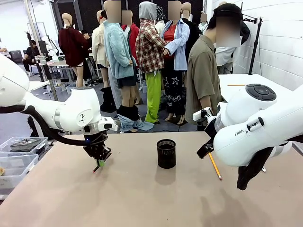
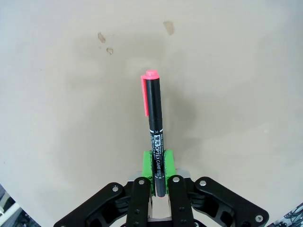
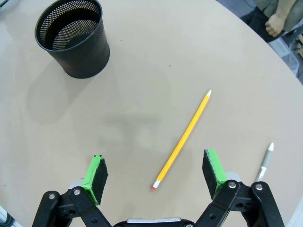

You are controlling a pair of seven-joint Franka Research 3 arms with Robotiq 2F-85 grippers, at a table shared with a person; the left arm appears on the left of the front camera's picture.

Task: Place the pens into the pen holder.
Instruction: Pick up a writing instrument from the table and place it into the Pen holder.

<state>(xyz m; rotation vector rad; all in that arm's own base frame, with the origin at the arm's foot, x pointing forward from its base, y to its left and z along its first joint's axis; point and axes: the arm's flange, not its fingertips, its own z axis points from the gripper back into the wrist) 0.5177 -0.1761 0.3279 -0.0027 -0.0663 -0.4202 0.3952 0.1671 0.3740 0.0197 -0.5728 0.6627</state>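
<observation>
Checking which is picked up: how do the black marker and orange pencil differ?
The black marker is clamped in the shut left gripper; the orange pencil lies loose on the table under the open right gripper. The marker is thick and black with a pink cap; the pencil is thin, with a sharpened tip. Both are outside the pen holder.

Bright, even light from above, soft shadow in front of the black metal-mesh cylindrical cup (image 1: pixel 166 153) on the pale brown matte table top (image 1: pixel 142 198), faint shadow beside the black marker pen with pink cap (image 2: pixel 155 118), wrist views sharp, table edges curved by wide lens.
</observation>
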